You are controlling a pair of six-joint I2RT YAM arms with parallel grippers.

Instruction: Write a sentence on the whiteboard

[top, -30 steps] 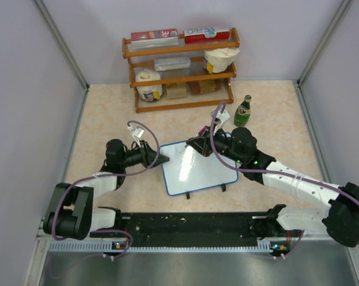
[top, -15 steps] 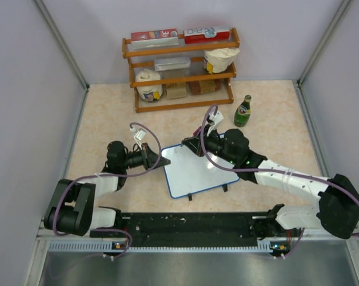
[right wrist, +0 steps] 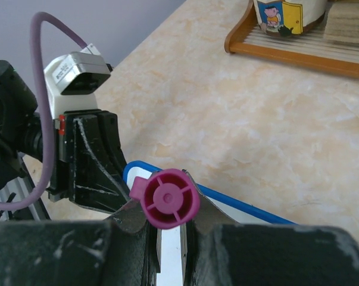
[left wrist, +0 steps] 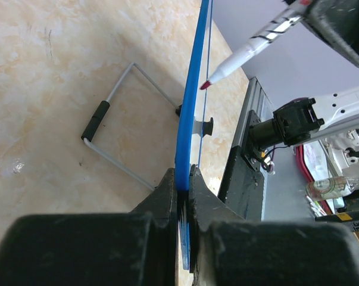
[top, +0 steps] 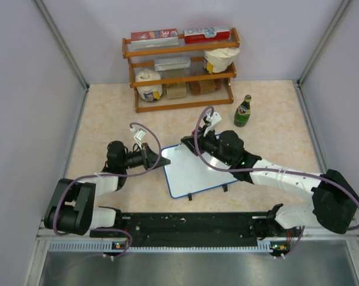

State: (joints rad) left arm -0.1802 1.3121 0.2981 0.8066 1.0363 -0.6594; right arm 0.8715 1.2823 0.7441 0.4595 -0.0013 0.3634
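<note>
The whiteboard (top: 197,171), white with a thin blue frame, stands tilted on its wire feet in the middle of the table. My left gripper (top: 158,159) is shut on its left edge. In the left wrist view the blue frame (left wrist: 190,119) runs straight up from between the left gripper's (left wrist: 182,185) jaws. My right gripper (top: 191,146) is shut on a marker (left wrist: 256,44), whose red tip hangs just off the board's face near its upper left corner. The right wrist view shows the marker's magenta end (right wrist: 167,198) between the fingers, with the board's corner (right wrist: 227,201) below.
A wooden shelf rack (top: 182,68) with boxes and jars stands at the back. A green bottle (top: 243,111) stands to its right, behind my right arm. The board's wire stand (left wrist: 116,137) rests on the tabletop. Grey walls close in both sides.
My left gripper has shut on the whiteboard's left edge. My right arm has carried the marker leftward to the board's upper left corner.
</note>
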